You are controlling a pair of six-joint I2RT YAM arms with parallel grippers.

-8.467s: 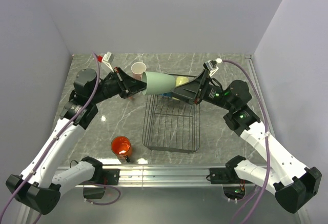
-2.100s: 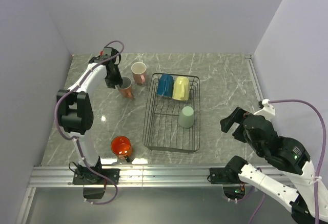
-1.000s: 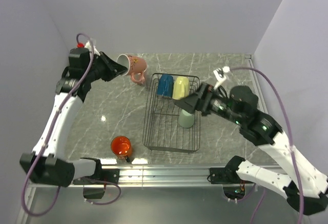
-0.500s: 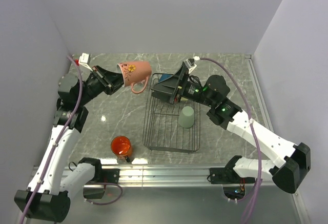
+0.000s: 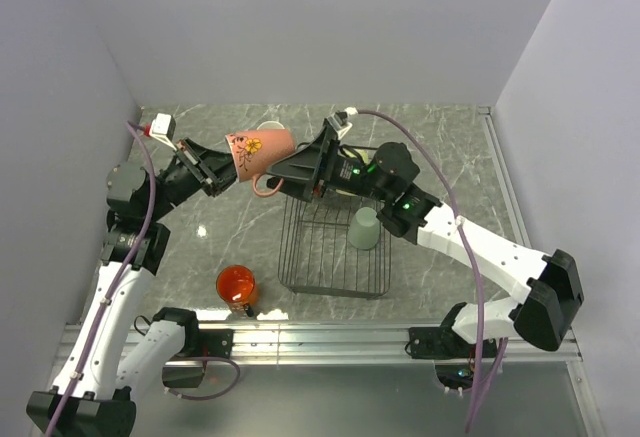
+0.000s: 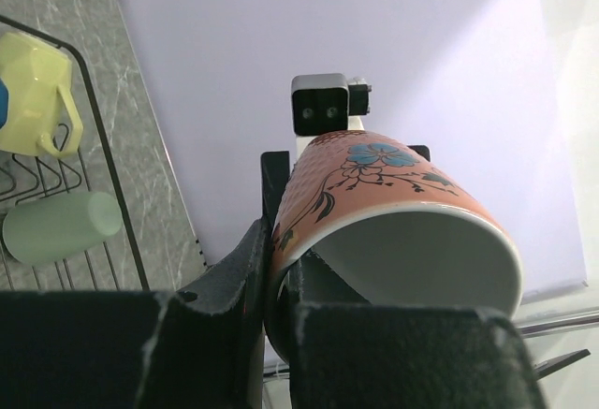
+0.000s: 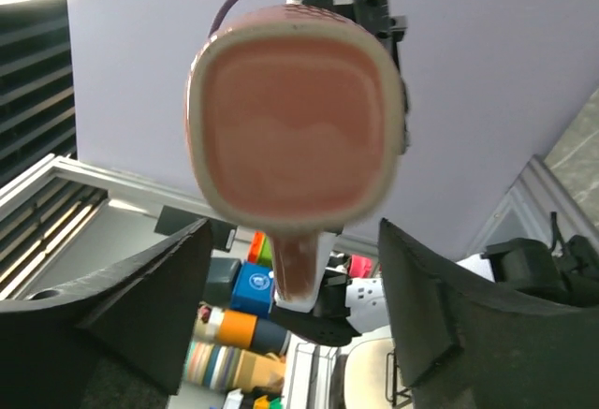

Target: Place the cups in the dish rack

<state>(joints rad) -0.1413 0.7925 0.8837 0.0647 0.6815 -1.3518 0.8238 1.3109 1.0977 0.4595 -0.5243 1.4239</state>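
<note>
You've got the pink flower-printed ceramic mug (image 5: 258, 147) up in the air, over the far left of the grey marble-patterned bench (image 5: 450, 147), just left of the far corner of the black thin-wire dish rack (image 5: 335, 291). It lies tipped on its side, mouth towards the left arm, base towards the right, handle hanging down. Your left gripper (image 5: 228, 163) is clenched on the mug's rim, one finger inside the mouth and one outside. Your right gripper (image 5: 283, 170) is released: its fingers stand spread on either side of the mug's base, and the right wrist view shows a gap on both sides. Down in the rack, the mint green cup (image 5: 365, 227) sits upturned towards the right side. The pale yellow handled mug (image 6: 33, 86) is in there too, apart from the mint one. The bright orange cup (image 5: 237, 284) stands upright on the bench, near left of the rack.
</note>
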